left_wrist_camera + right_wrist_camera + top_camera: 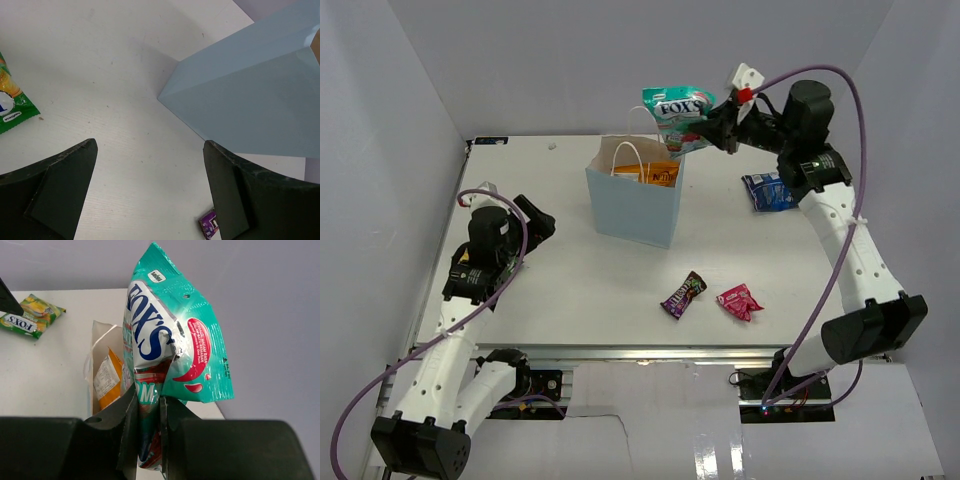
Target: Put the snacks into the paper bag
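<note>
On the white desk (570, 290) the paper bag (635, 205) stands near the far edge, your right tool (712, 130) pinches the teal-red packet (675, 112) just above its mouth, so you should probably centre it, lower and let go, while your left tool (535, 222) gapes wide.

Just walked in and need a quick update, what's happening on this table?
The right tool grips a teal-red crinkly foil packet above the open pale blue paper bag, which already holds a large orange chip bag. The left tool is open. A blue-white bag, small purple packet, small pink-red packet and green-yellow packet lie on the table.
</note>
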Available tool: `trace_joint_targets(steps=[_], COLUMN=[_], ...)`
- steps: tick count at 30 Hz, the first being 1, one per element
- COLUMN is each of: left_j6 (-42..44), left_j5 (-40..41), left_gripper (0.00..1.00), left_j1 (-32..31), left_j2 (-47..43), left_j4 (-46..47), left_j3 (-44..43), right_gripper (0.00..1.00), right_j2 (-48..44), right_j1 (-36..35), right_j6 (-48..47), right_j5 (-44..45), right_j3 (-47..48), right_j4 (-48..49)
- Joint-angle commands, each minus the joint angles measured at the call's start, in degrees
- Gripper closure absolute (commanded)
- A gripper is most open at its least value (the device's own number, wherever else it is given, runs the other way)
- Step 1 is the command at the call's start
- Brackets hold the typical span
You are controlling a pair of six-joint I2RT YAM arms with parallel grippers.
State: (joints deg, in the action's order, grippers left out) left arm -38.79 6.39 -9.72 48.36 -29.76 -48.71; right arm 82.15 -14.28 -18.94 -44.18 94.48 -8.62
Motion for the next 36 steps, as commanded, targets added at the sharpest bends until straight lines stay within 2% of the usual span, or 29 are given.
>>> trace_joint_targets(steps=[1, 4, 11, 18, 28, 36], left_j6=[0.6, -0.1, -0.6, -0.3, 0.0, 0.1], left_j5=[-0.9, -0.9, -0.6, -0.7, -1.7, -1.3], left_gripper=[0.03, 0.03, 0.03, 0.03, 0.03, 0.03], left_j1=[0.1, 0.2, 0.2, 0.2, 0.1, 0.2], left_j2=[-1.6, -3.5, -4.9, -4.6, -3.4, -3.8], left_j4=[1.1, 0.5, -0.2, -0.2, 1.1, 0.4], left_j3=[-1.7, -0.6, -0.1, -0.2, -0.2, 0.5], right_gripper=[0.92, 0.92, 0.92, 0.92, 0.92, 0.88], right_j2=[4.2, 7.6, 11.1, 10.6, 14.8, 16.3], right_j1=[-3.2, -4.5, -9.0, -11.4, -14.6, -17.2], right_j6=[-7.2, -8.6, -13.3, -11.0, -8.8, -16.8], right_j5=[4.7, 5.5, 5.2, 9.6, 12.9, 16.9], right_j3=[4.0, 6.9, 7.0, 3.5, 5.1, 4.3], right_j4=[-1.0, -1.7, -5.8, -4.7, -8.3, -12.8])
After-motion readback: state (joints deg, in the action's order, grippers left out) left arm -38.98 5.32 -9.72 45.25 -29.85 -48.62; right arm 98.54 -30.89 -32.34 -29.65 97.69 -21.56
